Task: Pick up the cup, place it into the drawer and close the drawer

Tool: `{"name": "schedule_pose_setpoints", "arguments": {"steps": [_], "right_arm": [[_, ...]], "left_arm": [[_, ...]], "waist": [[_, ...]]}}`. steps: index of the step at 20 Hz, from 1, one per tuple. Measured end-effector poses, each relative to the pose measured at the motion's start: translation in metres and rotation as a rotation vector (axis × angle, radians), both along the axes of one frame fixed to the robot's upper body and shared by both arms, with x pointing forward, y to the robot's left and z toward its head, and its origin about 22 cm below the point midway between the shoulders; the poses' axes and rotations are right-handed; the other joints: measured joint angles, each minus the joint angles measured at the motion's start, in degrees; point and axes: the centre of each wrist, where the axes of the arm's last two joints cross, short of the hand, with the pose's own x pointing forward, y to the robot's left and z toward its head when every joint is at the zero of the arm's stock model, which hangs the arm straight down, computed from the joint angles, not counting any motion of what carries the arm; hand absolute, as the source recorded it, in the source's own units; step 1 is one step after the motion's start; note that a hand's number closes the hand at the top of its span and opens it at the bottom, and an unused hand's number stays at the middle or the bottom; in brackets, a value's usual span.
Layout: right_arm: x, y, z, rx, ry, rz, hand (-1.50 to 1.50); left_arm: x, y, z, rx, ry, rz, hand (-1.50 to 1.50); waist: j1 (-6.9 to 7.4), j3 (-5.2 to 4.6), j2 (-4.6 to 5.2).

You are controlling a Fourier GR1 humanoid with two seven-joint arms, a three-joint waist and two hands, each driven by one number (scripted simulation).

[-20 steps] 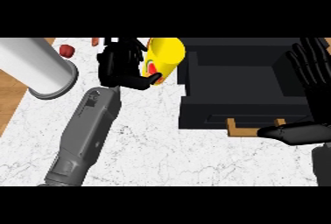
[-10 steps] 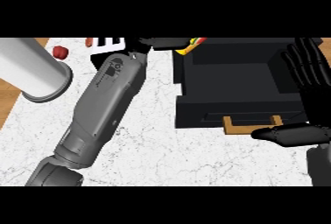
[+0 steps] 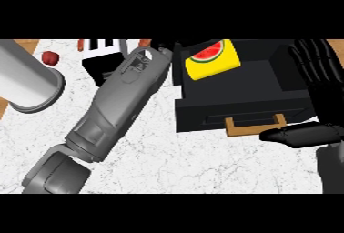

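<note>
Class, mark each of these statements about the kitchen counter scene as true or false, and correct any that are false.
1. The yellow cup with a watermelon picture lies over the open black drawer. True.
2. The drawer's handle is blue. False: it is tan, wood-coloured.
3. The right hand shows at the view's right with straight fingers. True.
4. The grey cylinder stands inside the drawer. False: it is at the counter's left, away from the drawer.
5. The counter top is white marble. True.
</note>
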Motion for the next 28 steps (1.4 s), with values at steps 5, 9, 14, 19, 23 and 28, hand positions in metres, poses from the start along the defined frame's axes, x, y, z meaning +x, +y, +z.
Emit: {"name": "schedule_pose_setpoints", "arguments": {"steps": [5, 9, 14, 19, 23, 28], "right_arm": [[0.006, 0.003, 0.004, -0.002, -0.013, 0.033, -1.5], [0.009, 0.011, 0.006, -0.006, -0.023, 0.069, -1.5], [0.015, 0.018, 0.011, -0.006, -0.04, 0.112, -1.5], [0.018, 0.034, 0.011, 0.007, -0.024, 0.264, 1.5], [0.018, 0.049, 0.012, -0.005, -0.014, 0.449, 1.5], [0.014, 0.053, 0.006, -0.177, 0.086, 0.605, 1.5]], "left_arm": [[0.002, -0.003, -0.01, 0.107, 0.085, -0.028, 1.5], [0.0, -0.001, -0.026, 0.175, 0.136, -0.051, 1.5], [-0.002, 0.002, -0.038, 0.184, 0.157, -0.068, -1.5], [-0.005, 0.004, -0.045, 0.071, 0.146, -0.078, -1.5], [-0.007, 0.003, -0.041, -0.049, 0.106, -0.117, -1.5], [-0.006, 0.003, -0.037, -0.17, 0.049, -0.105, -1.5]], "waist": [[-2.07, 0.05, 0.61], [-4.15, 0.06, 1.09], [-5.9, 0.05, 1.56], [-7.04, 0.0, 1.94], [-7.17, -0.05, 1.92], [-5.4, -0.11, 1.24]]}}
